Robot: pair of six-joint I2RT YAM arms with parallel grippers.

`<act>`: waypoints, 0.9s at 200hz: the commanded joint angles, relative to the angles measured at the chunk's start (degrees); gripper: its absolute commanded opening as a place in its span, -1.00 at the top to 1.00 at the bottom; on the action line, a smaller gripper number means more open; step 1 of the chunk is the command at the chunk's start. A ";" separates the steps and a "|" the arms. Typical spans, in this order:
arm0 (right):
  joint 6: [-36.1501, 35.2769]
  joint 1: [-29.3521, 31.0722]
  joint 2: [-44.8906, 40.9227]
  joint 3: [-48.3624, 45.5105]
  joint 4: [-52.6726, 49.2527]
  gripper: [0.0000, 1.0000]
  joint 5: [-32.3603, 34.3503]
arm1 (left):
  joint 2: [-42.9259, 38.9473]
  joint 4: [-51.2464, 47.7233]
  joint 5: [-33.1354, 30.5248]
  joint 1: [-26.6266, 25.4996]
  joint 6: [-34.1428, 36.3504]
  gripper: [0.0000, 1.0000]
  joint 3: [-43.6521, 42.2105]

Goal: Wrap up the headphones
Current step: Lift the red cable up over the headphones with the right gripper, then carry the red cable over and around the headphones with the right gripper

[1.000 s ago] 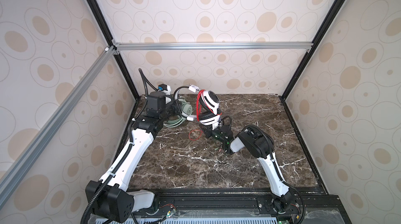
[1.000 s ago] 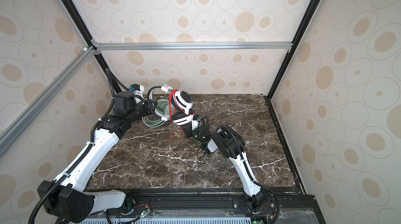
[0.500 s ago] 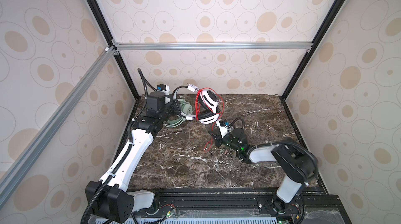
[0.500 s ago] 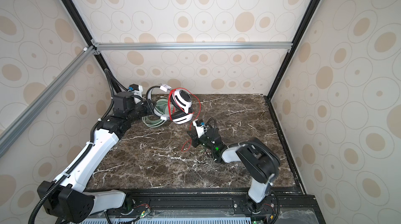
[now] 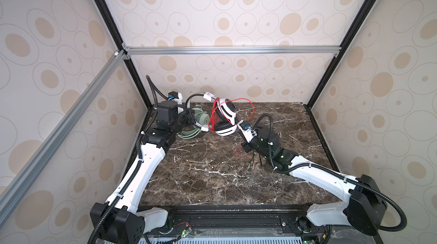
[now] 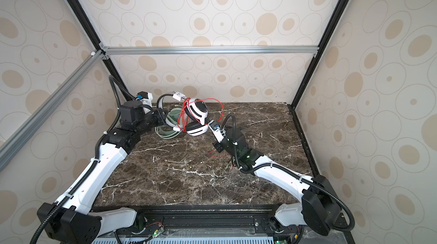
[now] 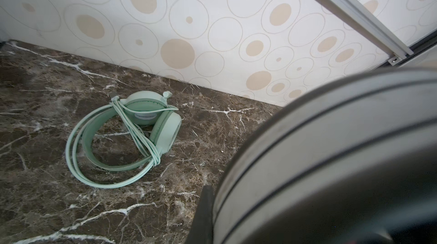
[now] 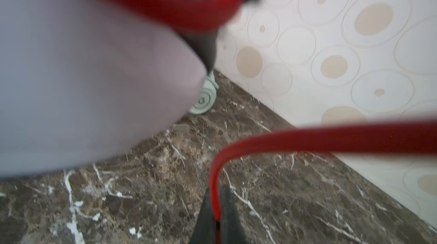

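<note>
Red cable [image 8: 331, 136] runs straight into the right pincer [image 8: 216, 209], whose two dark fingers are clamped tight on it with nothing else in the grip. From that pincer the cable climbs in a loose loop to the white-and-black headset [image 5: 227, 110], which is held up in the air just beyond it, several red strands lying across its cups. On the far side of that headset the left pincer [image 5: 190, 117] is clenched on the headband [image 7: 331, 150]. Seen from its wrist, the band is a grey blur hard against one dark finger [image 7: 205, 209]. A little past the left pincer, flat on the counter [image 5: 212, 179], lies the mint-green headset [image 7: 165, 131], its pale green cable [image 7: 139, 136] wound round band and cups. It sits apart from both pincers. That counter is dark brown marble with white veins. The walls [image 5: 236, 18] around it are cream paper dotted with beige circles, framed by black posts [image 5: 100, 6] and an aluminium rail [image 5: 224, 50].
</note>
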 commanded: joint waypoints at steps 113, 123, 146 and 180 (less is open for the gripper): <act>-19.17 -6.58 -3.61 32.19 -15.40 1.00 17.69 | -2.63 5.15 2.20 0.62 -2.42 1.00 1.23; -18.16 -6.61 -3.79 31.15 -16.69 1.00 18.43 | -2.69 4.99 2.11 0.69 -2.33 1.00 1.38; -13.61 -6.56 -7.78 19.78 -15.79 1.00 19.62 | -3.47 5.11 1.62 0.62 -2.29 1.00 1.25; -11.84 -1.06 -16.40 2.97 -8.08 1.00 15.11 | -4.46 5.77 0.08 0.88 -3.22 1.00 0.49</act>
